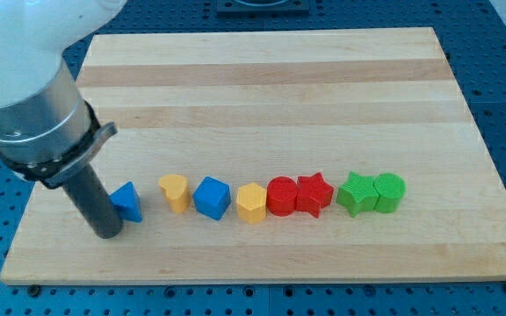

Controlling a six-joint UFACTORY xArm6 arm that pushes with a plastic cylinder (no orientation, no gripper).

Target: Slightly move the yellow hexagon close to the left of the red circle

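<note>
The board (271, 88) carries a row of blocks across its lower half. The arm (33, 114) stands over the view's left, and my tip (106, 233) rests far to the left of the red circle (282, 196), touching or just beside the blue triangle (127, 202); it is a bare rod that grasps nothing.

Left of the red circle, the yellow hexagon (251, 204) sits just beside it, seemingly touching. Farther left come the blue cube (212, 198) and a yellow block (175, 192) of unclear shape. Right of the red circle sits the red star (314, 194), touching it, then a green star (356, 193) and a green block (390, 192).

I judge the placement nearly or already done. If any nudge remains, my tip must pass below the row to the hexagon's left face, without disturbing the cube, and push gently rightward.
</note>
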